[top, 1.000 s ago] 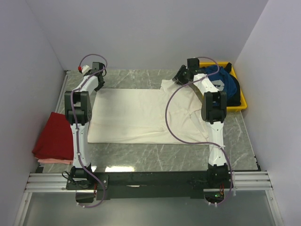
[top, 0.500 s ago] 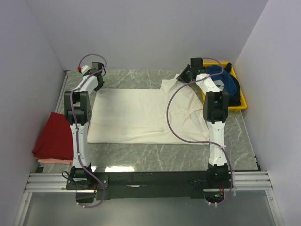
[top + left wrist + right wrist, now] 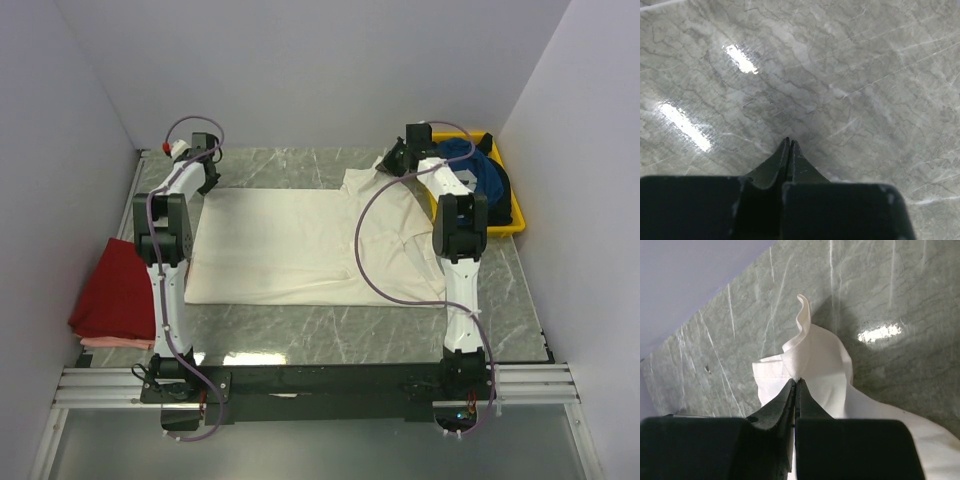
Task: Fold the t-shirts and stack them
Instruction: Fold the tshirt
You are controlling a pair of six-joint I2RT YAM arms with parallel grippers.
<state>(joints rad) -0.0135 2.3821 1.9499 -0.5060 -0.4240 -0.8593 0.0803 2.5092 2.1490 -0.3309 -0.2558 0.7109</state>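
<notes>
Tees three, red tee [image 3: 110, 290], blue tee [image 3: 478, 176], left gripper [image 3: 789, 142] closed tight, right gripper [image 3: 796, 381] pinching cream tee [image 3: 280, 245]

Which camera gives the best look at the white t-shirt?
The top view: the white t-shirt lies spread on the table, nearly all visible. The right wrist view shows only a bunched corner at the shut right gripper. The left wrist view shows just bare table.
</notes>
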